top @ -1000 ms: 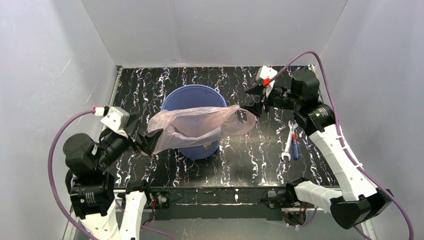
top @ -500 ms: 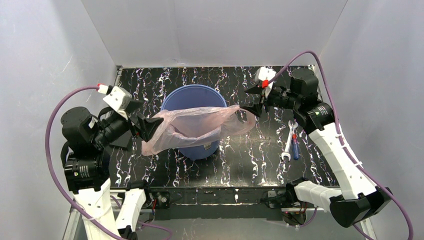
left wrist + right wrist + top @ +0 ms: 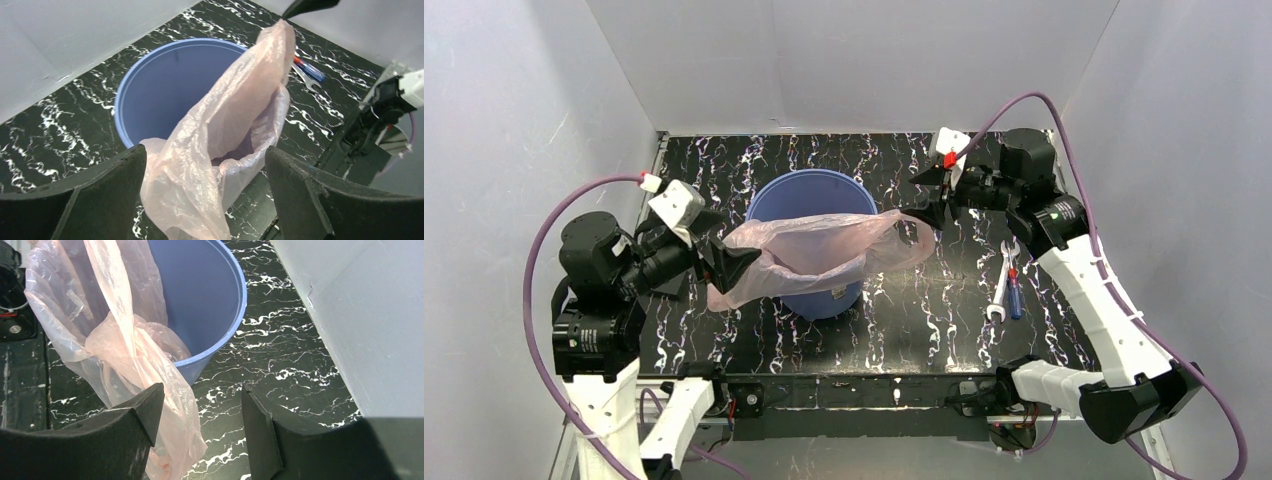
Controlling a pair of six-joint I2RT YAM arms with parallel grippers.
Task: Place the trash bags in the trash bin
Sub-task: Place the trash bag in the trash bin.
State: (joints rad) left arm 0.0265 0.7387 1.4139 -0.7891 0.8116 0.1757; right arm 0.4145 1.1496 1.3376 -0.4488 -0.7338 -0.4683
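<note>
Nothing legible anywhere. Just a small label on the side of the blue bucket (far too tiny to read).

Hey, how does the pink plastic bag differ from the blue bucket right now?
The pink bag is thin, crinkled and translucent; the blue bucket is rigid, smooth and opaque. The bag hangs stretched sideways across the bucket's near rim; the bucket stands upright on the table. Both look empty.
</note>
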